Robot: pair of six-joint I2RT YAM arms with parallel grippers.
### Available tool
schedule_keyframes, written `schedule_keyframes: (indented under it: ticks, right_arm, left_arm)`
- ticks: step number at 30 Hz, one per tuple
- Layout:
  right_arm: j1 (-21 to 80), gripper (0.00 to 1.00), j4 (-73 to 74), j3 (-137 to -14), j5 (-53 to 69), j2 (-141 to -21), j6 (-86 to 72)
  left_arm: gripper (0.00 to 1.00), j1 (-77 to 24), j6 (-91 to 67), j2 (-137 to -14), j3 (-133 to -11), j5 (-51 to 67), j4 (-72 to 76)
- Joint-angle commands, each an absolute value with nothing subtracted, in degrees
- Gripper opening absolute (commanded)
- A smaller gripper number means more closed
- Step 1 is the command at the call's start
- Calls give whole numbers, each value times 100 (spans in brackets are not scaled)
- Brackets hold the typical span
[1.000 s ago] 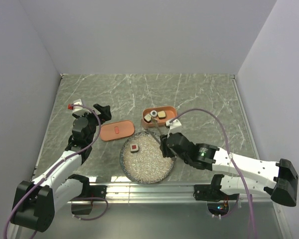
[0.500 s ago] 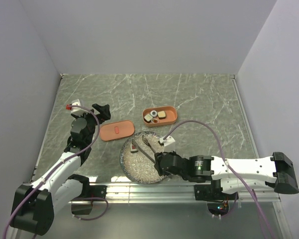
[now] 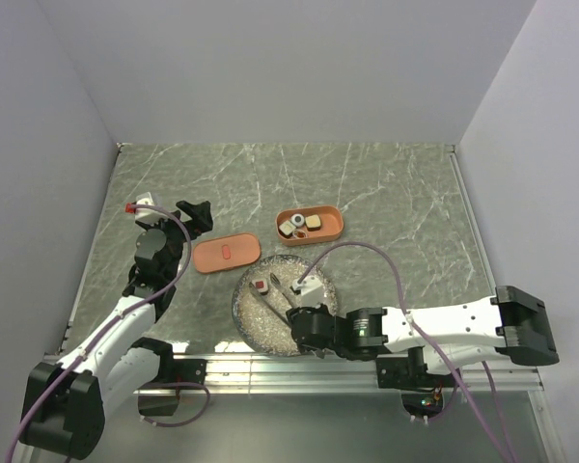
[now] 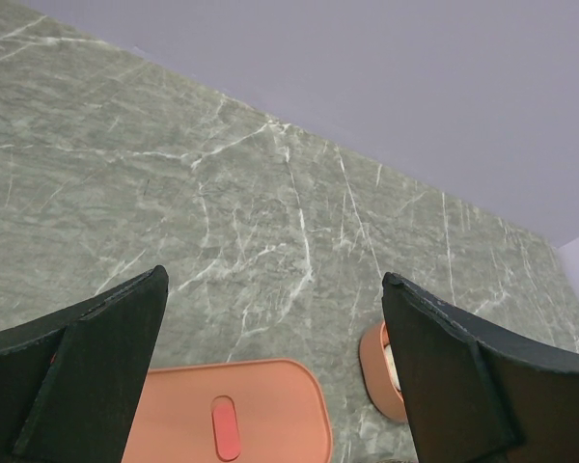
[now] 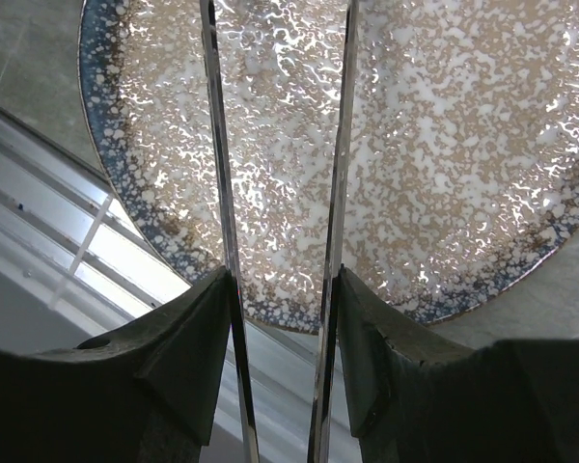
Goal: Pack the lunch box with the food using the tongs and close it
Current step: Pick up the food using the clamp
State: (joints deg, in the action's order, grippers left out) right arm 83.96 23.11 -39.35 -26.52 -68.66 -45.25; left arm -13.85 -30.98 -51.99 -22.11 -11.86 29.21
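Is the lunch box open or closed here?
Open. The lid lies flat on the table, apart from the box, and food inside shows uncovered.

bench (image 3: 396, 198) grey-green marble, white veins. plate (image 3: 268, 328) speckled cream (dark blue rim). box (image 3: 338, 224) and lid (image 3: 210, 257) salmon-orange, lid mark red.

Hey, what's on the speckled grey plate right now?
One red-topped piece sits on the plate, left of its middle, and the tongs, held in the right hand, reach over it. From above, the right hand covers the plate's near rim.
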Motion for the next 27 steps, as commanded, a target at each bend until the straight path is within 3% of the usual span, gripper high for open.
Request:
schedule_keyframes:
  ticks: [1,22,27]
  right_arm:
    - [8438,53,2136,-4350,-2874,-7057,-4500]
    - [8455,46,2364,-4878,-2865,-7681,-4368]
    - [8455,36,2619,-4992,-3006,-7805,-4500]
  left_arm:
    - [99,-1345,-3173,-5071,-2232,-1143,3059]
    - [99,-1327,-3173,-5019,-2206,-1099,3067]
    - [99,-1318,-3182,-4992,-2197,-1116,3050]
